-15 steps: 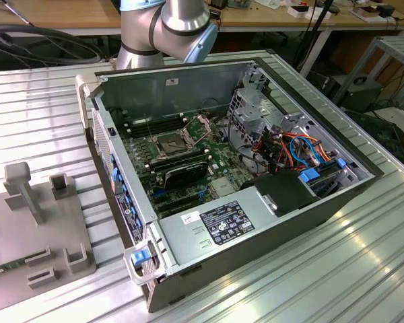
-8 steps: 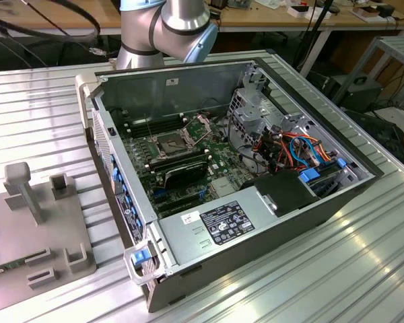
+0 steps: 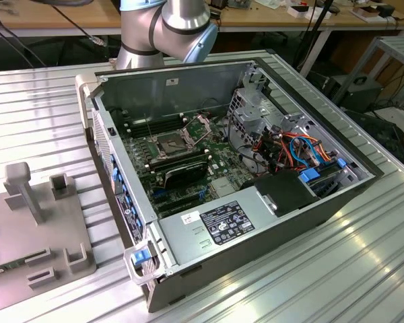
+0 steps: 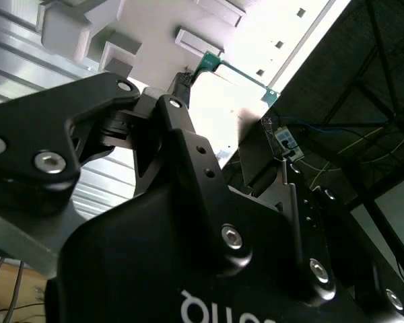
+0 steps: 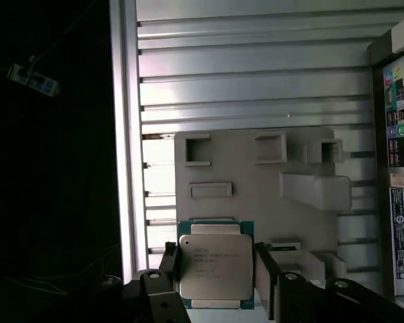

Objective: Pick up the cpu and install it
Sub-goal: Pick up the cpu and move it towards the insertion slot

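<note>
Claw (image 5: 216, 270) grips the cpu (image 5: 215, 259) by two opposite edges. I see the grey fixture plate (image 5: 256, 178) beyond it.

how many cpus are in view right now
1. The cpu is clamped in the gripper, over the grey fixture plate. Others could lie hidden inside the open computer case.

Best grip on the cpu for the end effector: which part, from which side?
Pinch two opposite edges, coming square onto its grey lid. The cpu is a thin flat square, so only the edges give parallel faces. In the first wrist view the end effector holds it so, a finger on each side edge.
</note>
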`<state>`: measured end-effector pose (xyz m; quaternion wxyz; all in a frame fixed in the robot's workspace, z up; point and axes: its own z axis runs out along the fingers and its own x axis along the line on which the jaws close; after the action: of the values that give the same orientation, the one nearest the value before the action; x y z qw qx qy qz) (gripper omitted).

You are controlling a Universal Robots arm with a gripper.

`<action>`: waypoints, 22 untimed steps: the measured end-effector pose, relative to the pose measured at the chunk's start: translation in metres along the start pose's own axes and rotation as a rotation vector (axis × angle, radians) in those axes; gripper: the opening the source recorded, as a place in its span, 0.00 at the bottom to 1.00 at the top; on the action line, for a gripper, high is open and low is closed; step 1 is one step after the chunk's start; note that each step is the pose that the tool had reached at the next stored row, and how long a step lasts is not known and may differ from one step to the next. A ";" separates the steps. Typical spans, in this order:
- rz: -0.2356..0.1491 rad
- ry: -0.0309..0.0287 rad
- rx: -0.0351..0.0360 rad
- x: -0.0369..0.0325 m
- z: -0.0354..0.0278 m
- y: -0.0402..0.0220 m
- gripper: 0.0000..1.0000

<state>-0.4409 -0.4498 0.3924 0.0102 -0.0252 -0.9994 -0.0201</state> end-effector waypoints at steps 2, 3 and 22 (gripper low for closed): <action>0.000 -0.0001 -0.0001 0.0001 -0.0051 0.0002 0.54; 0.000 0.0000 -0.0001 0.0001 -0.0075 0.0003 0.54; 0.000 0.0000 -0.0001 -0.0156 -0.0113 0.0012 0.54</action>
<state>-0.4250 -0.4499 0.4035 0.0101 -0.0252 -0.9994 -0.0201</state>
